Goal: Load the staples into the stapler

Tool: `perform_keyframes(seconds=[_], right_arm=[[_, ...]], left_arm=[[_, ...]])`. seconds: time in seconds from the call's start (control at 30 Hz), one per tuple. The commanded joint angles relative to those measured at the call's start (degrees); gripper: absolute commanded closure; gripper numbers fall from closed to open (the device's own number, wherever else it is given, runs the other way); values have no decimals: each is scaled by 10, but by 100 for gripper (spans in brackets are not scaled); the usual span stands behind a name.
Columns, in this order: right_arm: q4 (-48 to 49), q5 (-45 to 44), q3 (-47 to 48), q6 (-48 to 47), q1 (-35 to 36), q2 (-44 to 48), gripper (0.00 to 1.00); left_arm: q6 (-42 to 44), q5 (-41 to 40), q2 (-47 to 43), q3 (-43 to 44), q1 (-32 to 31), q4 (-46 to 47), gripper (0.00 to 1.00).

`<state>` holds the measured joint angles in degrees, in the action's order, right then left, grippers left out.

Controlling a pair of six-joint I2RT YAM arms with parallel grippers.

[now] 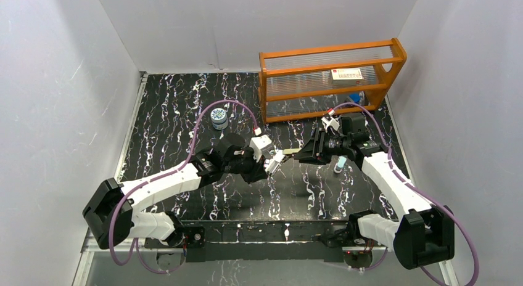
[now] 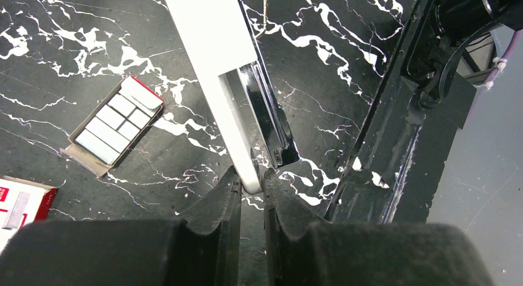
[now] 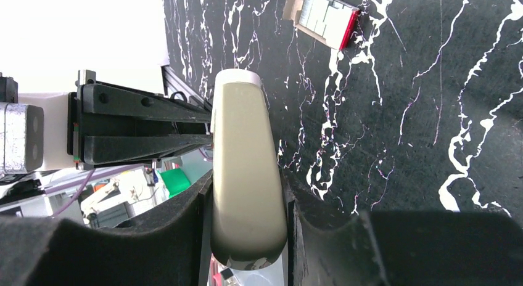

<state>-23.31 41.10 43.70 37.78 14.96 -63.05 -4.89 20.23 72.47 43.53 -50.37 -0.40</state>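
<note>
Top view, arms: both reach in over the black marbled table (image 1: 166,119) and meet mid-table, the left gripper (image 1: 270,163) and right gripper (image 1: 303,154) facing each other.
Top view, stapler: the stapler (image 1: 279,156) shows only as a pale sliver bridging the two grippers.
Top view, far right: an orange rack (image 1: 333,82).
Left wrist, grip: the left gripper (image 2: 250,182) has its fingers almost together, pinching the stapler's rounded tip.
Left wrist, stapler: the stapler (image 2: 206,45) shows its dark, glossy metal channel uncovered.
Left wrist, staples: the staples (image 2: 110,129) lie as silver-grey strips in an open cardboard tray on the table, well left of the stapler. A red-and-white box (image 2: 18,203) lies nearby.
Right wrist, grip: the right gripper (image 3: 247,190) is spread just to the width of the stapler (image 3: 243,150), clamped on both sides of its beige body.
Right wrist, staples: the staples (image 3: 317,7) sit in their tray at the top edge.
</note>
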Motion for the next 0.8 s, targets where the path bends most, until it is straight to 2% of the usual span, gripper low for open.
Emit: perform_keyframes(seconds=[0.0, 0.27, 0.33, 0.5, 0.63, 0.77], right_arm=[[33, -17, 34, -31, -18, -11, 55], [52, -16, 22, -15, -20, -3, 50], [59, -23, 16, -1, -20, 8, 48], [101, -9, -23, 42, -20, 20, 48], [106, 1, -34, 49, -20, 15, 49], [97, -7, -35, 40, -20, 25, 42]], left_arm=[[46, 51, -28, 4, -6, -40, 100], [35, 59, -36, 0, -7, -24, 100], [-3, 44, -34, 8, -7, -19, 100], [-113, 56, -12, 27, -6, 1, 100], [-142, 43, -1, 43, -6, 1, 100], [-149, 21, 11, 64, -6, -24, 100]])
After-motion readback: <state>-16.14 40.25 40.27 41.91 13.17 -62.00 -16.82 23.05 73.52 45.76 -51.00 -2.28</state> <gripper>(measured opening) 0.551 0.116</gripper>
